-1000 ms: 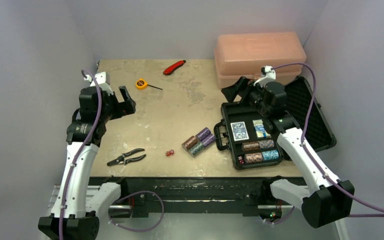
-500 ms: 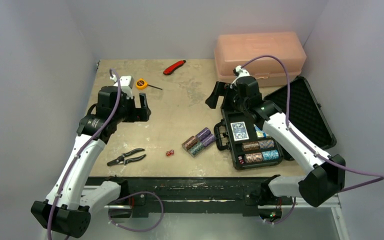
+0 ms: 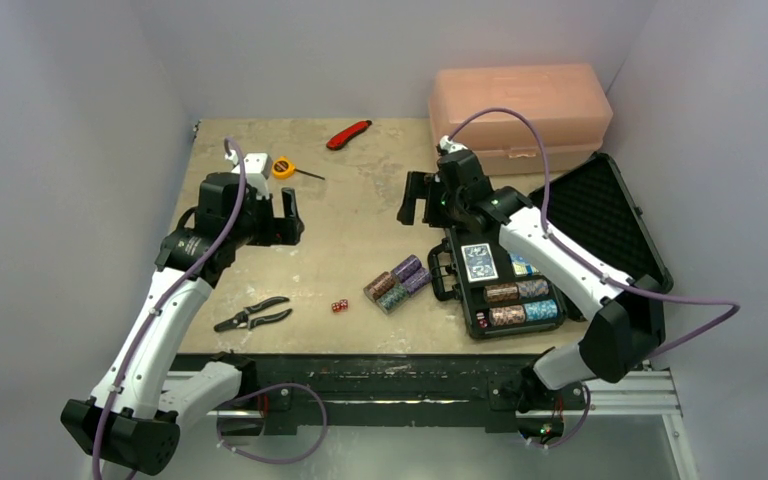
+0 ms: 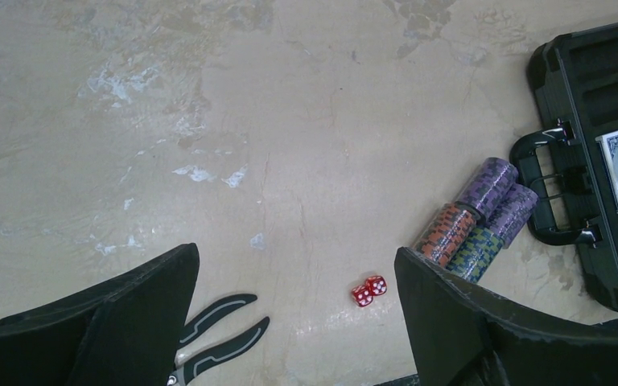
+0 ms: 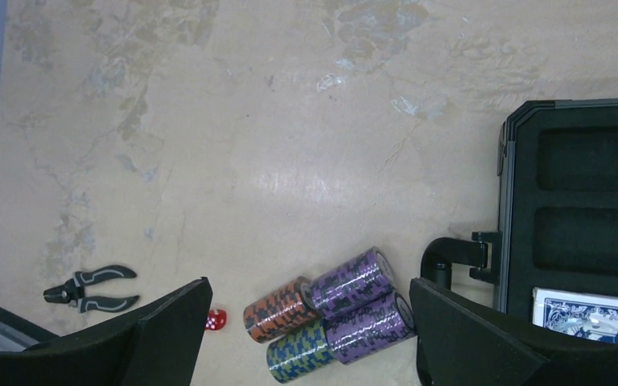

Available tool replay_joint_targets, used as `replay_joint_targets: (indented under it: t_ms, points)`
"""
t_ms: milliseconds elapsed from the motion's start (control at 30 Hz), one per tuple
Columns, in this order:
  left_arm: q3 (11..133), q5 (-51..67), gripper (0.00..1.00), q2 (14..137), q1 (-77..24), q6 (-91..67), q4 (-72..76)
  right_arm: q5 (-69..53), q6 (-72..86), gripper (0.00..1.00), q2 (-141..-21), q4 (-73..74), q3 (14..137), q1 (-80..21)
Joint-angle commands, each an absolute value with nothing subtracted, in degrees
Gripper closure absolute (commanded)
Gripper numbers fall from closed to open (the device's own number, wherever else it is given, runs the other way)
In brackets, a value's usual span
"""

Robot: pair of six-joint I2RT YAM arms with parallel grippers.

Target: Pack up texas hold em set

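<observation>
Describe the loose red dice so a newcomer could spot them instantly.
Start at the open black case on the right; four chip rolls lie just left of its handle. Left again, toward the pliers, sit the dice: two tiny red cubes with white pips, side by side, the smallest things there.

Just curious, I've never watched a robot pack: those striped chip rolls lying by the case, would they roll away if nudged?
Probably. The chip rolls are cylinders lying on their sides, so a sideways nudge could roll them across the flat table. Huddled four together, they may brace each other.
</observation>
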State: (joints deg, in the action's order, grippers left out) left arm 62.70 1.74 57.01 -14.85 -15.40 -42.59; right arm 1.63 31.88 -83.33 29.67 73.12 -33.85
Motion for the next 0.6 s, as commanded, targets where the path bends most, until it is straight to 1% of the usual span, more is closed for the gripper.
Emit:
replay_joint_targets:
  t_ms: [0,167,333,567]
  points:
    - [65.2,0.9,0.09,56.9,-15.3,-14.3,-42.6,5.0,35.8,0.01,-85.3,33.0,76.4,-34.8]
    - [65.2,0.4,0.09,56.9,-15.6,-14.2,-42.8,6.5,40.7,0.01,-89.0,34.3,76.2,-37.8]
    - [65.4,0.2,0.09,56.9,-15.8,-14.2,-43.3,11.4,45.1,0.01,-91.1,34.7,75.8,-41.2]
    - [65.4,-1.6,0.1,56.7,-15.8,-14.1,-43.5,14.7,52.9,0.01,-92.8,36.2,74.7,-42.9]
